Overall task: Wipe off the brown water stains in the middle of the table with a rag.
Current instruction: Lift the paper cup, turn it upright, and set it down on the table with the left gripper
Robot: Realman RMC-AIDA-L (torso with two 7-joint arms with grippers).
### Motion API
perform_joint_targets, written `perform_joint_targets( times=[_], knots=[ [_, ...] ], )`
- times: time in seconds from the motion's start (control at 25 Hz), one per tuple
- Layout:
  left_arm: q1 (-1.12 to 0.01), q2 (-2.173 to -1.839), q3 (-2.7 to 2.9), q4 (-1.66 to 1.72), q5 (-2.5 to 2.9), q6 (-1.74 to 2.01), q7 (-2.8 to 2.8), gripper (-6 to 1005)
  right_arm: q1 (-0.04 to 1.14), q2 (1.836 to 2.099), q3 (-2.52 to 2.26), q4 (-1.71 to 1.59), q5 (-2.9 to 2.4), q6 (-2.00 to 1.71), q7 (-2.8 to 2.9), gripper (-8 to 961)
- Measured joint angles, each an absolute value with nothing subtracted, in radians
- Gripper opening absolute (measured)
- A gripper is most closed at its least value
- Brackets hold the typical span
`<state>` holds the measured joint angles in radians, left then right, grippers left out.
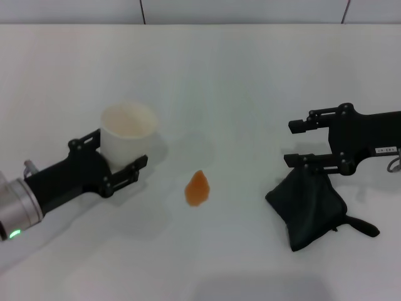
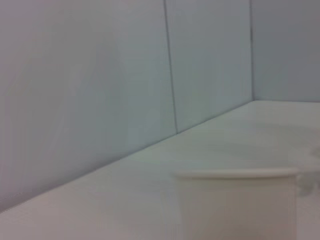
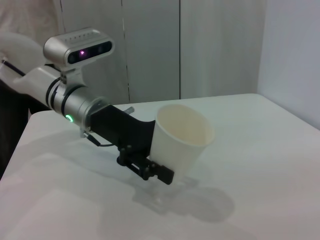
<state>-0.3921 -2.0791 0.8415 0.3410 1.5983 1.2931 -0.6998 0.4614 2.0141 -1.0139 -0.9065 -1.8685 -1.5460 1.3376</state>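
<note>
With the stain [image 1: 198,187] mid-worktop [image 1: 250,94], the left claw [image 1: 119,164] grips the cup [image 1: 128,137] to its left, while the right claw [image 1: 299,143], spread wide above the rag [image 1: 308,207] on the stain's right, should probably drop squarely before closing.

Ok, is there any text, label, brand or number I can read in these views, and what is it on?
Nothing can be read.
Small white label on the right gripper, near its wrist: dark marks, too small to read.
Paper cup, rag and table: no print visible.
</note>
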Motion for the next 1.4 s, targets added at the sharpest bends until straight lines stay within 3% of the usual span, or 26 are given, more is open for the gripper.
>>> perform_joint_targets(
  times=[0.4,1.24,1.36,1.4],
  knots=[
    [-0.348,-2.080,0.840,0.304,1.561,1.235,-0.647,685,0.443,2.014,-1.014,-0.907,-1.855,-1.551,1.324,583],
    [-0.367,-2.083,0.847,0.253,1.548,1.148,-0.597,686,0.439,2.014,-1.012,-0.903,-1.851,-1.540,1.314,578],
    [-0.368,-2.084,0.846,0.241,1.539,1.147,-0.587,817,0.444,2.014,-1.011,-0.893,-1.851,-1.536,1.312,578],
    [-0.371,-2.084,0.846,0.237,1.538,1.145,-0.586,819,0.446,2.014,-1.012,-0.891,-1.851,-1.535,1.311,577]
  ],
)
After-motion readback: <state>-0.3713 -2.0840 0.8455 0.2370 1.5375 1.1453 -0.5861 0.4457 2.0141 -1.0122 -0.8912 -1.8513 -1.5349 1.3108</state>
